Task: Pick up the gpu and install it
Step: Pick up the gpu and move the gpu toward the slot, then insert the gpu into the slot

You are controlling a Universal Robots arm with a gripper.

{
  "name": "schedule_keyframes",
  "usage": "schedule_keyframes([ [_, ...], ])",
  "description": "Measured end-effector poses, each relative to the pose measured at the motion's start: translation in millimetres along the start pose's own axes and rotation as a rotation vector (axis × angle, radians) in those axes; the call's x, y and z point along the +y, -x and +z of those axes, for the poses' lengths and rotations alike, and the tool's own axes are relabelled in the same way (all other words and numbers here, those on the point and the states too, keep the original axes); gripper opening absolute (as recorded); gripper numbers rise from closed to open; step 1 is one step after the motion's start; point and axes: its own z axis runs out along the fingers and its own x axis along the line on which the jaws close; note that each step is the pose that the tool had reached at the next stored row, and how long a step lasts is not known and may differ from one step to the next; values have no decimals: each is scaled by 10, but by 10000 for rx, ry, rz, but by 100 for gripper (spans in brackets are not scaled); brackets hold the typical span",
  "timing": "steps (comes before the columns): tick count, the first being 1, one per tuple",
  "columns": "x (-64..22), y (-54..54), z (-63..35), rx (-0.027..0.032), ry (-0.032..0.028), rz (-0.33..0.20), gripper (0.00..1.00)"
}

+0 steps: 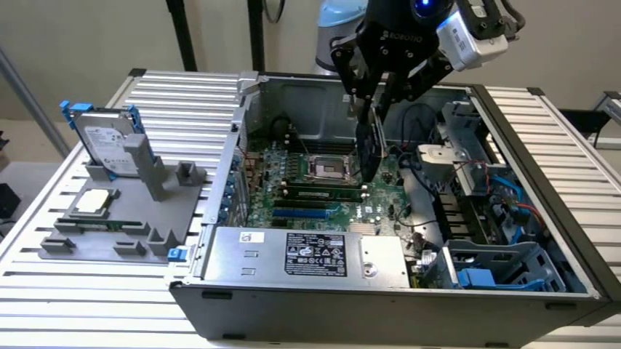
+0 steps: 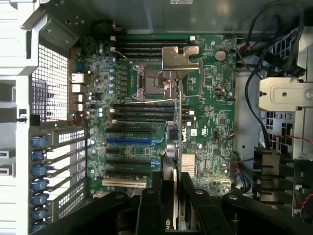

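Thin black gpu (image 1: 370,149), clamped in jaws, seemingly over green motherboard (image 2: 220,132)

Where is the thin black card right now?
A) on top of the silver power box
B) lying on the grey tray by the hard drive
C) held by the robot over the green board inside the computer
C: the end effector grips the gpu, which hangs on edge over the green motherboard inside the open case.
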Motion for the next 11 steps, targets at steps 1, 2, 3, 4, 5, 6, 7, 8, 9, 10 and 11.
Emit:
schedule_keyframes([
  [1,0,0,0,1,-1,0,26],
  [2,0,0,0,1,-1,0,26],
  [3,0,0,0,1,0,-1,26],
  [4,0,0,0,1,0,-1,26],
  [5,0,0,0,2,0,-1,26],
  [6,0,0,0,1,-1,-1,26],
  [7,0,0,0,2,-1,-1,26],
  [8,0,0,0,2,-1,-1,26],
  [9,0,0,0,1,0,-1,26],
  [10,0,0,0,1,0,-1,26],
  [11,0,0,0,1,0,-1,26],
])
